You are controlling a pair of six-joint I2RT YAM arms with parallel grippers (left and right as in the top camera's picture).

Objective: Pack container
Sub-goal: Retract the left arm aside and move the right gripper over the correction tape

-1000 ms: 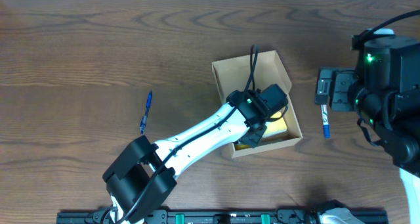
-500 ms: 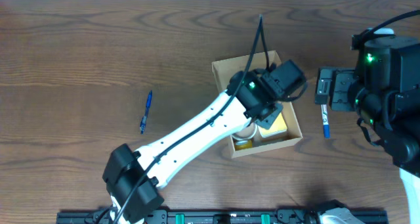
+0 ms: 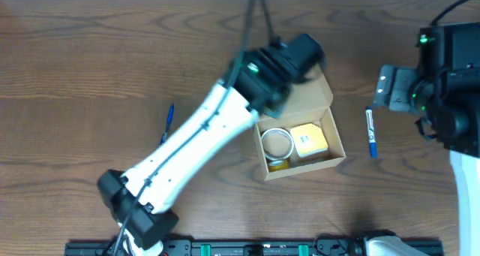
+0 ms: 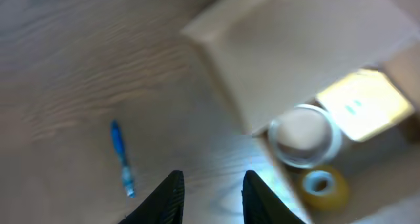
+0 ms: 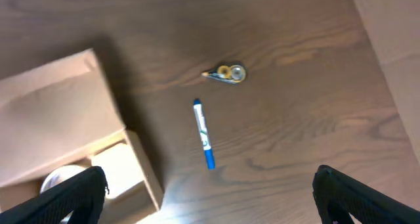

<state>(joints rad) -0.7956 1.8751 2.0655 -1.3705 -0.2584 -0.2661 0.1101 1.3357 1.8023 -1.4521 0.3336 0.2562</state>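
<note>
Overhead: the container (image 3: 311,98) sits central on the table (image 3: 82,53), lid open. My left hand (image 4: 213,181) is empty, slightly parted; my right hand (image 5: 210,175) gapes empty. I'd take the blue pen (image 3: 166,127) left of the container, closing across its barrel.

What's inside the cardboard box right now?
The cardboard box holds a white tape roll, a smaller yellow tape roll and a yellow notepad. The left arm covers its far corner; anything there is hidden.

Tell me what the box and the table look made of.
Container: tan matte cardboard, judging by thin folded walls and flap. Table: dark brown wood or wood-look laminate; grain lines show, low sheen, cannot tell which.
</note>
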